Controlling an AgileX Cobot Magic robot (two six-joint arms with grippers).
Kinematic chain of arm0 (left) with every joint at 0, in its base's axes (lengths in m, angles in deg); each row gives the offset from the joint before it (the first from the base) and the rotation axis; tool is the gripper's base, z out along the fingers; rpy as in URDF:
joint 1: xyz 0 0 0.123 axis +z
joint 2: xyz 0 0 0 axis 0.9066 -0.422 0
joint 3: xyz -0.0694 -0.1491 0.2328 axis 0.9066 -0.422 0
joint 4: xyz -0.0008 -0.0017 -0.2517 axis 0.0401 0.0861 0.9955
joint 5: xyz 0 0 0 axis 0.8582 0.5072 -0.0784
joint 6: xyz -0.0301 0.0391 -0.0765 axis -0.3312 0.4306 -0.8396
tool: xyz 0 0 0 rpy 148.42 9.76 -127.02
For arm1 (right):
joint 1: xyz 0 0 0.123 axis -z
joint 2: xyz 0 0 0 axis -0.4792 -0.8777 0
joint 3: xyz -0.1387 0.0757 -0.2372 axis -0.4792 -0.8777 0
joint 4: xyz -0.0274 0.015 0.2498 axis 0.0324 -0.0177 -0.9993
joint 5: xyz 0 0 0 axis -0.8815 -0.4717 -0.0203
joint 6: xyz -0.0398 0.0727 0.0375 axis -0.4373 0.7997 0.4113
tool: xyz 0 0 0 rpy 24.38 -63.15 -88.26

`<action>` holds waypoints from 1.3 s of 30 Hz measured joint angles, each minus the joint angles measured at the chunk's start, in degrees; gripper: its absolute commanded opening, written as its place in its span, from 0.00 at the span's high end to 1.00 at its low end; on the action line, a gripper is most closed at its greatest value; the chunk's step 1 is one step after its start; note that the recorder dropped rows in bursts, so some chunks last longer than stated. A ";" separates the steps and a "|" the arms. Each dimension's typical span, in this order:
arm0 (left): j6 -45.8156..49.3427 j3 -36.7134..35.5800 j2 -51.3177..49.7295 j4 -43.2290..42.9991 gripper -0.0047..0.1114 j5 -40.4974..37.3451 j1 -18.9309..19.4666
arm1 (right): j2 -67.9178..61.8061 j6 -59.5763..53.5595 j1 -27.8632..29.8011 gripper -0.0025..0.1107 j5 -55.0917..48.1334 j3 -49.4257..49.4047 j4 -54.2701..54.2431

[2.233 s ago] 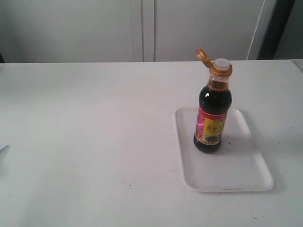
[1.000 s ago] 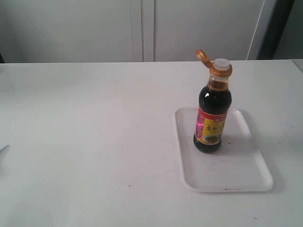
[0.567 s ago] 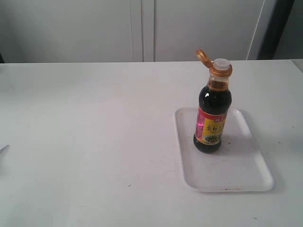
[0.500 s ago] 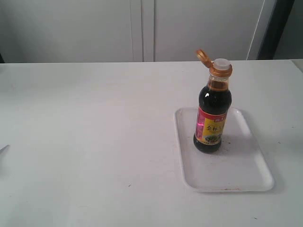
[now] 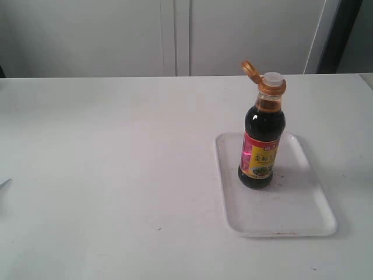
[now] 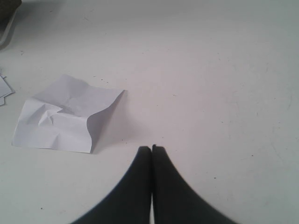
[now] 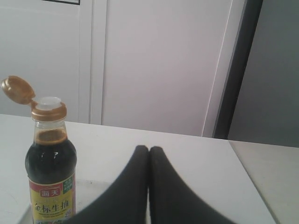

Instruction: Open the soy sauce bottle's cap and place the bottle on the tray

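Upright, the bottle (image 5: pixel 261 142) stands on the tray (image 5: pixel 291 216), cap (image 5: pixel 250 70) flipped open; its base is cut off in the right wrist view. Both grippers, left (image 6: pixel 151 148) and right (image 7: pixel 148 149), are clenched empty, apart from it.

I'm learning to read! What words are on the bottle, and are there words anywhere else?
"海天": white characters on the red band of the soy sauce bottle, in the right wrist view.
"金标生抽": dark characters on its yellow label, just below.
Smaller print on the label: too blurred to read.
Crumpled paper and tray: no writing visible.
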 measured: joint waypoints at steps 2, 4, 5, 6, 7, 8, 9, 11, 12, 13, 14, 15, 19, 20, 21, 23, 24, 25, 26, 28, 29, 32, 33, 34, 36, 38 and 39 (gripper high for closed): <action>0.00 0.00 0.00 0.00 0.96 0.00 0.00 | 0.00 0.00 0.00 0.98 0.00 0.00 0.00; 0.00 0.00 0.00 0.00 0.96 0.00 0.00 | 0.00 0.16 0.00 0.98 0.00 0.00 0.00; 0.00 0.00 0.00 0.00 0.96 0.00 0.00 | 0.00 1.00 0.00 0.98 0.00 0.00 0.63; 0.00 0.00 0.00 0.00 0.96 0.00 0.00 | 0.05 2.49 0.00 0.98 0.00 0.00 2.07; 0.00 0.00 0.00 0.00 0.96 0.00 0.00 | 0.05 4.71 0.00 0.98 0.00 0.00 3.70; 0.00 0.00 0.00 0.00 0.96 0.00 0.00 | 0.29 7.57 0.00 0.98 -0.11 0.00 6.97; 0.00 0.00 0.00 0.00 0.96 0.00 0.00 | 0.52 10.67 0.00 0.98 -0.44 0.00 9.22; 0.00 0.00 0.00 0.00 0.96 0.00 0.00 | 1.11 15.94 0.00 0.98 -1.10 -0.36 14.00; 0.00 0.00 0.00 0.00 0.96 0.00 0.00 | 1.39 17.25 0.00 0.98 -1.21 -0.70 15.23; 0.00 0.00 0.00 0.00 0.96 0.00 0.00 | 1.70 18.19 0.00 0.98 -1.48 -1.33 16.33; 0.00 0.00 0.00 0.00 0.96 0.00 0.00 | 2.05 19.15 0.00 0.98 -1.62 -1.97 17.09; 0.00 0.00 0.00 0.00 0.96 0.00 0.00 | 2.42 19.78 0.00 0.98 -1.73 -2.66 17.67; 0.00 0.00 0.00 0.00 0.96 0.00 0.00 | 4.99 23.32 0.00 0.98 -2.57 -5.41 19.70; 0.00 0.00 0.00 0.00 0.96 0.00 0.00 | 5.82 23.97 0.00 0.98 -3.03 -6.25 20.00; 0.00 0.00 0.00 0.00 0.96 0.00 0.00 | 6.63 24.26 0.00 0.98 -3.33 -6.75 20.12; 0.00 0.00 0.00 0.00 0.96 0.00 0.00 | 8.21 24.47 0.00 0.98 -3.93 -7.85 20.24; 0.00 0.00 0.00 0.00 0.96 0.00 0.00 | 8.85 24.61 0.00 0.98 -4.24 -8.24 20.23; 0.00 0.00 0.00 0.00 0.96 0.00 0.00 | 9.66 24.74 0.00 0.98 -4.57 -8.87 20.23; 0.00 0.00 0.00 0.00 0.96 0.00 0.00 | 11.08 25.06 0.00 0.98 -5.87 -9.72 20.23; 0.00 0.00 0.00 0.00 0.96 0.00 0.00 | 11.73 25.90 0.00 0.98 -6.91 -10.78 20.49; 0.00 0.00 0.00 0.00 0.96 0.00 0.00 | 11.78 25.90 0.00 0.98 -7.31 -10.92 20.49; 0.00 0.00 0.00 0.00 0.96 0.00 0.00 | 11.78 25.90 0.00 0.98 -7.69 -12.19 21.62; 0.00 0.00 0.00 0.00 0.96 0.00 0.00 | 11.78 25.90 0.00 0.98 -7.69 -12.61 22.34; 0.00 0.00 0.00 0.00 0.96 0.00 0.00 | 11.78 25.90 0.00 0.98 -7.72 -13.21 22.66; 0.00 0.00 0.00 0.00 0.96 0.00 0.00 | 11.78 25.90 0.00 0.98 -9.44 -13.31 23.29; 0.00 0.00 0.00 0.00 0.96 0.00 0.00 | 11.78 25.90 0.00 0.98 -11.59 -13.31 23.85; 0.00 0.00 0.00 0.00 0.96 0.00 0.00 | 11.78 25.90 0.00 0.98 -11.85 -13.31 23.99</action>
